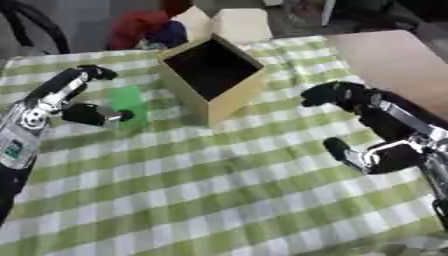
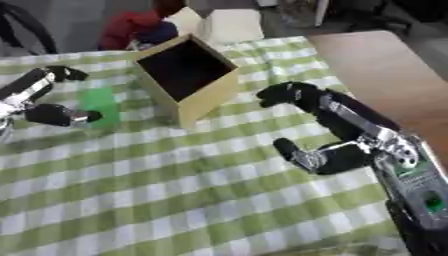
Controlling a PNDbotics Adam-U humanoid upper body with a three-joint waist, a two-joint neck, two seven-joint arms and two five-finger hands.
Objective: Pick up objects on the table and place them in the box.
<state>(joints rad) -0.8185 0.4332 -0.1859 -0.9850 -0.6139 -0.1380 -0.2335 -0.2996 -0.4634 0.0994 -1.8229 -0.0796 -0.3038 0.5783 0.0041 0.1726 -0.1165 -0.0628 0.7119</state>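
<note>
Fingers of my left hand (image 1: 61, 102) are spread wide, the upper ones arched out ahead and the thumb jutting below, with nothing held between them. Just beyond that thumb tip, on the side away from my arm, lies a bright green block (image 1: 128, 102) on the green-and-white checked tablecloth (image 1: 219, 200); whether the thumb touches it I cannot tell. Further out past the green object, near it, stands an open tan cardboard box (image 1: 212, 75) with a dark inside, flat on the table so that its mouth faces straight up. My right hand (image 2: 337, 135) hangs to the right of that box, its upper fingers curved toward the box's near corner yet apart from it, thumb stretched well above the cloth, the span between them wide and holding nothing. Off to the outer side of my right hand a bare brown tabletop (image 1: 398, 60) shows beyond the cloth's edge
</note>
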